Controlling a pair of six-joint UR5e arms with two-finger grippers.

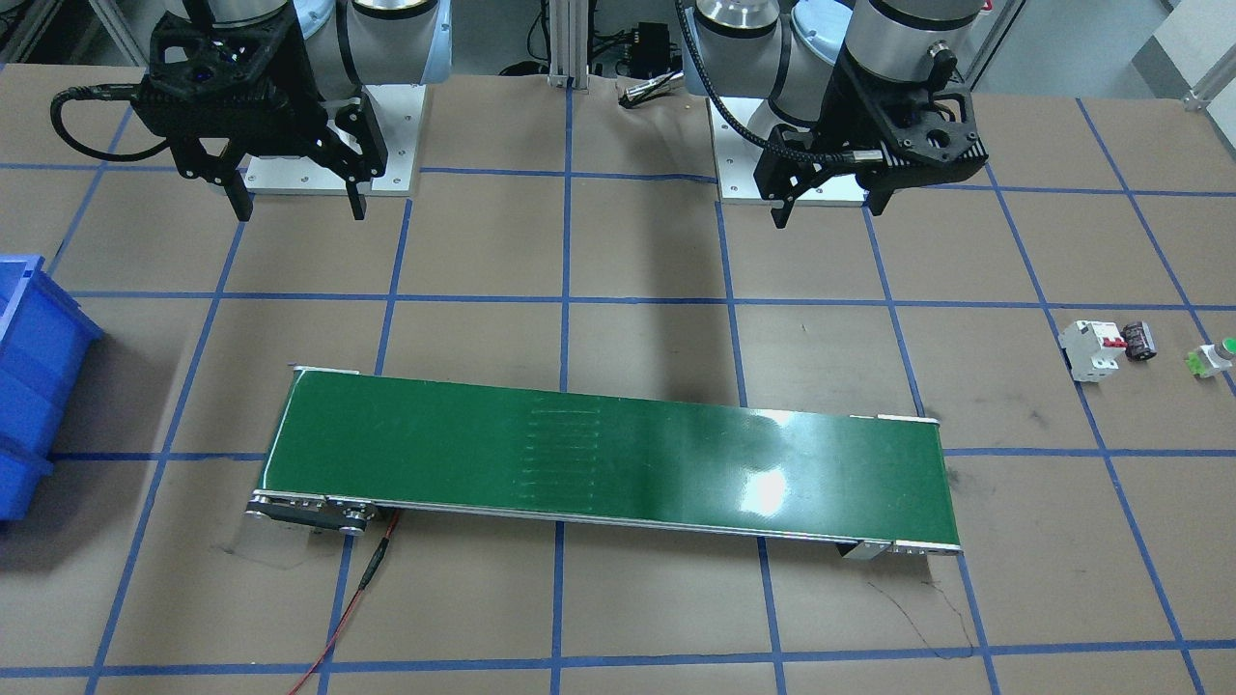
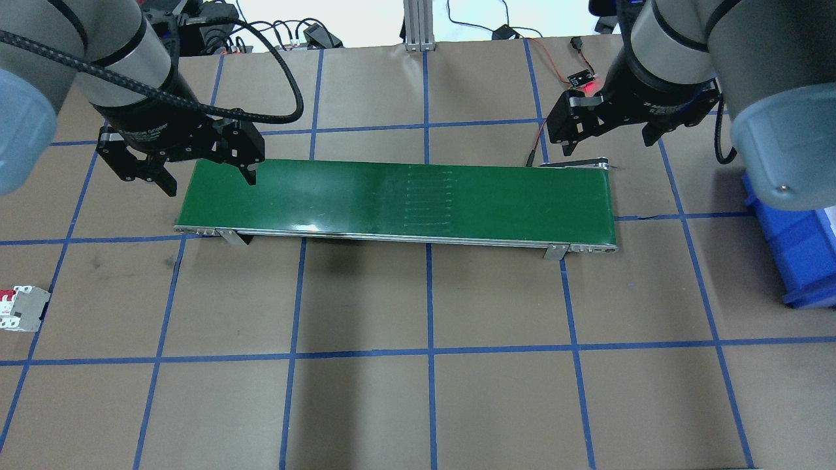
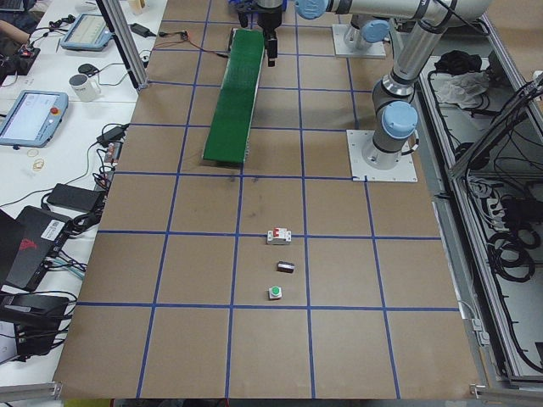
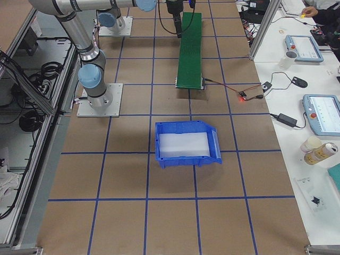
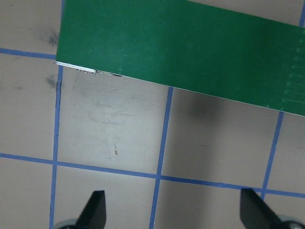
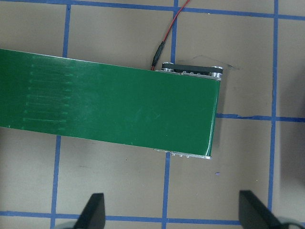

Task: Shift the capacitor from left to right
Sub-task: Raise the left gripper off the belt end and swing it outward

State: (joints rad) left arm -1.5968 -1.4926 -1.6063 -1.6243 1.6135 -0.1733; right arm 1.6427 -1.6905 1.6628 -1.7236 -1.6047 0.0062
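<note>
Capacitor (image 1: 1140,340) lies just at 3 o'clock of the breaker (image 1: 1093,349) in the front view; left gripper (image 1: 828,208), spread and empty like the right gripper (image 1: 299,203), should approach toward 4 o'clock, straddling it clear of the breaker.

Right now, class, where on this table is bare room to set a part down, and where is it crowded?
Bare: the paper between the conveyor belt and the robot bases, and between the belt's end and the circuit breaker. Crowded: circuit breaker, capacitor and push button sit close together; the blue bin fills the opposite edge.
</note>
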